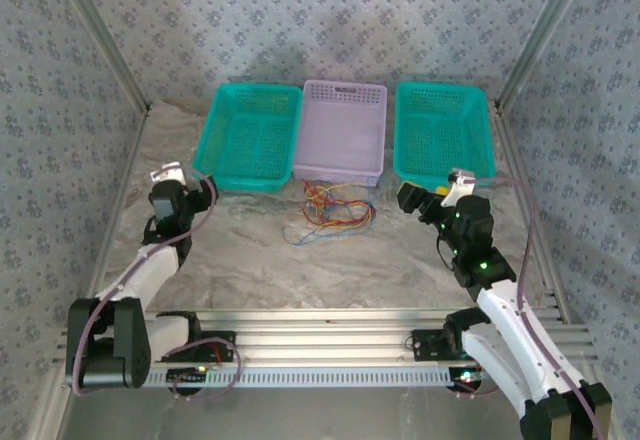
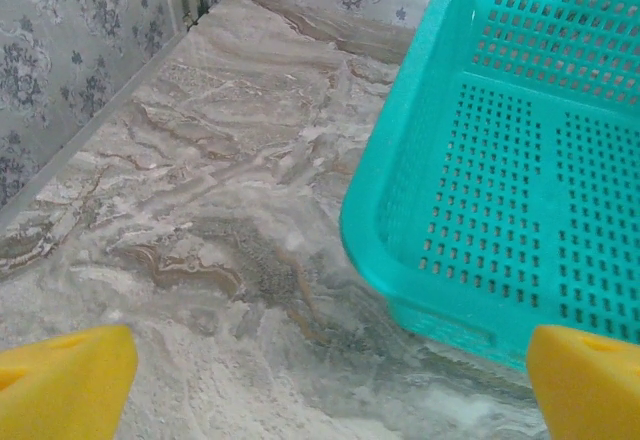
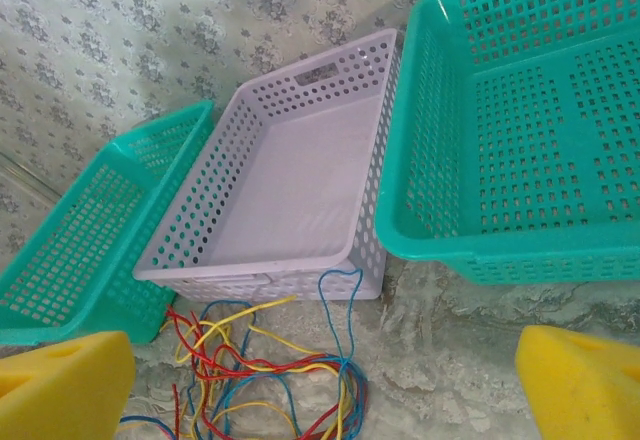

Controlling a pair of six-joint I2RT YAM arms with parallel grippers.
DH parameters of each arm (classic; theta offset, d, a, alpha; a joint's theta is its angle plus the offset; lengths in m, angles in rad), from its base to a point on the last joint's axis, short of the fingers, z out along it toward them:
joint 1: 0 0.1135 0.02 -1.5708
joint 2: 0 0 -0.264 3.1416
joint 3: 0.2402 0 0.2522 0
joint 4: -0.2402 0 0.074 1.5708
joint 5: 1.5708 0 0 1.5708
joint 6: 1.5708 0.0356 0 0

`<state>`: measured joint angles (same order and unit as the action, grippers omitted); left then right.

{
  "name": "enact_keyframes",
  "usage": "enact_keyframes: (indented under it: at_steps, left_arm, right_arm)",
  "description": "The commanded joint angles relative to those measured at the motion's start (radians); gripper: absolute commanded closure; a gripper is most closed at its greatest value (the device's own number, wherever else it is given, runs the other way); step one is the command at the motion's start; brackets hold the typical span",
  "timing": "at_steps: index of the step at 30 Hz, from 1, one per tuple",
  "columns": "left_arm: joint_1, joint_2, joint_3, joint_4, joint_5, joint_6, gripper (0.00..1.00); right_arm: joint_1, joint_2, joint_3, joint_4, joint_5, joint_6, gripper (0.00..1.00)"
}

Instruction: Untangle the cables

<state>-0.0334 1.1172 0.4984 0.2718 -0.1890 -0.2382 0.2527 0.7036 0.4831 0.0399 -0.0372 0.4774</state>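
A tangle of thin yellow, red and blue cables (image 1: 331, 215) lies on the marbled table just in front of the lilac basket (image 1: 343, 168). In the right wrist view the cables (image 3: 265, 370) spread at the lower left, one blue loop reaching up against the lilac basket (image 3: 285, 185). My right gripper (image 1: 418, 200) hangs to the right of the tangle; its yellow fingertips (image 3: 575, 385) stand wide apart, open and holding nothing. My left gripper (image 1: 203, 192) hovers by the near corner of the left teal basket (image 1: 250, 138), its yellow fingertips (image 2: 65, 385) also far apart and holding nothing.
Three baskets stand in a row at the back: the left teal basket (image 2: 520, 160), the lilac one, and a right teal basket (image 1: 443, 132) (image 3: 520, 120). Patterned walls and aluminium rails (image 1: 105, 40) close in the table. Bare marble lies between the arms.
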Motion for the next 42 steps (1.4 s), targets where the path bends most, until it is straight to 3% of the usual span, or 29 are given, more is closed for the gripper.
enact_keyframes:
  at_steps: [1,7,11,15,21,27,32,36,42]
  left_arm:
    - [-0.023,-0.035,0.117,-0.267,-0.013,-0.095,0.00]
    - [-0.025,-0.033,0.295,-0.489,0.086,-0.147,0.00]
    - [-0.021,-0.038,0.364,-0.614,0.039,-0.279,0.00]
    - [-0.001,-0.069,0.365,-0.615,0.187,-0.340,0.00]
    - [0.006,-0.142,0.348,-0.637,0.225,-0.524,0.00]
    - [-0.013,-0.179,0.354,-0.750,0.264,-0.488,0.00]
    - [-0.058,-0.257,0.276,-0.740,0.270,-0.493,0.00]
    - [-0.110,-0.278,0.224,-0.727,0.296,-0.501,0.01]
    - [-0.247,-0.234,0.155,-0.640,0.294,-0.504,0.01]
  right_arm:
    - [0.013,0.009,0.041,-0.006,0.017,-0.028,0.00]
    - [0.032,0.039,0.058,-0.029,0.031,-0.035,0.00]
    - [0.056,0.059,0.074,-0.058,0.058,-0.062,0.00]
    - [0.065,0.072,0.075,-0.054,0.046,-0.066,0.00]
    - [0.097,0.094,0.085,-0.063,0.054,-0.081,0.00]
    - [0.159,0.176,0.129,-0.110,0.038,-0.084,0.00]
    - [0.232,0.328,0.186,-0.115,-0.020,-0.076,0.01]
    - [0.310,0.412,0.211,-0.085,-0.001,-0.093,0.06]
    - [0.361,0.543,0.249,0.005,-0.117,-0.078,0.30]
